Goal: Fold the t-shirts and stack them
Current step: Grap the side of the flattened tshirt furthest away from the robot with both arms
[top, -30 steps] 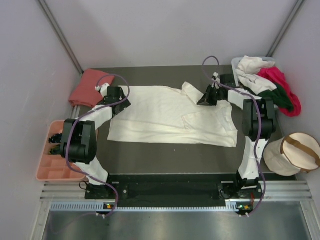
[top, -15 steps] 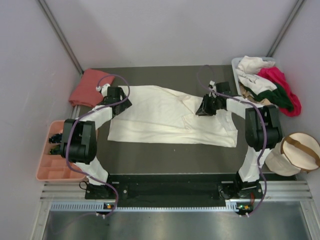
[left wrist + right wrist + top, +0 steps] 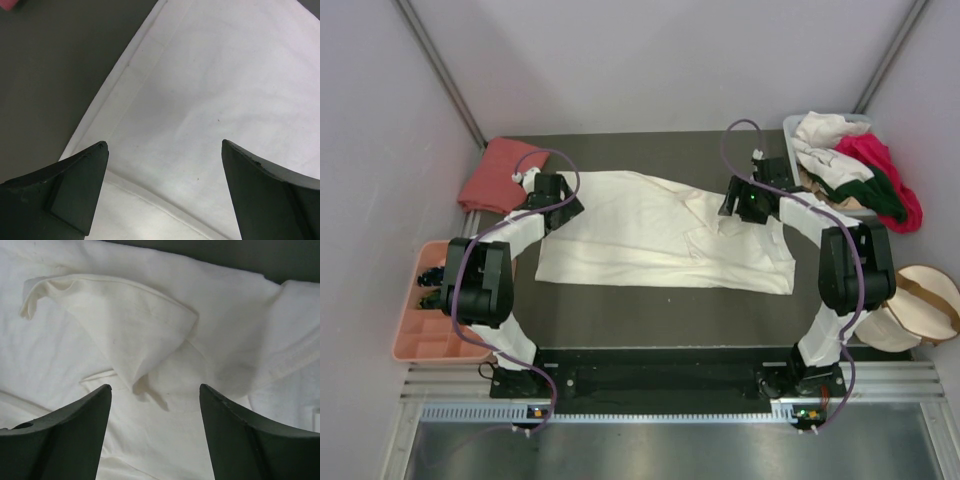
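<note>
Cream tee (image 3: 650, 235) flat, R gripper (image 3: 155, 386) over folded sleeve (image 3: 125, 325) (jaws apart)

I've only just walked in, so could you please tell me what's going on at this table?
The robot is folding a cream-white t-shirt spread on the table. Both grippers are open, holding nothing: the left gripper over the shirt's edge, the right gripper over a folded-in sleeve. More shirts lie piled at far right.

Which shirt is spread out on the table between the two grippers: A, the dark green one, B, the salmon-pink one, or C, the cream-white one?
C: the cream-white shirt lies spread across the table, while the salmon-pink shirt sits off at the far left corner.
</note>
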